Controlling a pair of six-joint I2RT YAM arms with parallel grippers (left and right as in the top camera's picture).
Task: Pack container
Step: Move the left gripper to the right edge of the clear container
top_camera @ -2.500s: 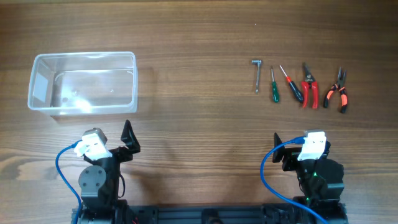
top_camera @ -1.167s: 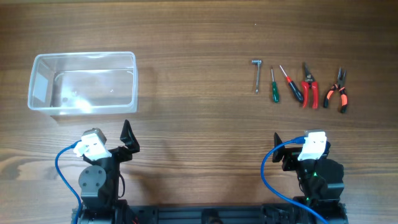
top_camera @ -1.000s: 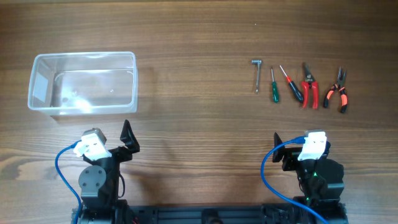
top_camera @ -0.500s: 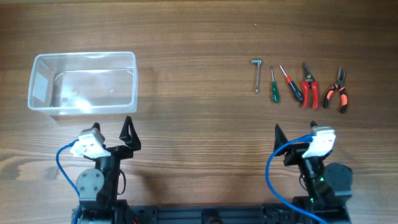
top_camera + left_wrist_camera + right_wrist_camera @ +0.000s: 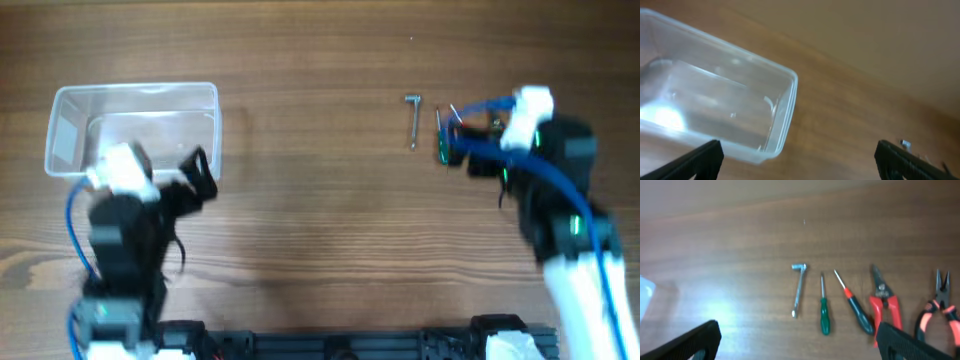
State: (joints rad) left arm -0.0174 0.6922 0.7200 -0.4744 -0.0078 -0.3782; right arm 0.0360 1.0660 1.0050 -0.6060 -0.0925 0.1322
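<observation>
Five hand tools are lying in a row on the right half of the wooden table [image 5: 320, 60], and you are seeing all of them through the right wrist camera: from left to right, an L-shaped metal key [image 5: 798, 289], a green-handled screwdriver [image 5: 825, 317], a screwdriver with a red and black handle [image 5: 856, 309], red-handled cutters [image 5: 885, 307] and orange-and-black pliers [image 5: 940, 315]. They are resting side by side with small gaps between them, working ends pointing away from the robot. Your right gripper [image 5: 797, 335] is hanging above this row with its jaws standing wide apart and gripping nothing; from overhead the right arm [image 5: 545, 170] is covering most of the row, leaving only the key and the green screwdriver plainly showing. The container [image 5: 135, 130] is sitting upright at the far left of the table, well apart from the tools, its open top facing up and its clear walls letting the wood grain show through. Your left gripper [image 5: 797, 155] is hovering near the container's near right corner, jaws likewise spreading wide with nothing between them; its camera is looking across the tub's rounded corner and rim, with the tool row showing only as tiny specks at the right edge. Both arms are appearing blurred from overhead, so you cannot be reading finer detail of the fingers there.
</observation>
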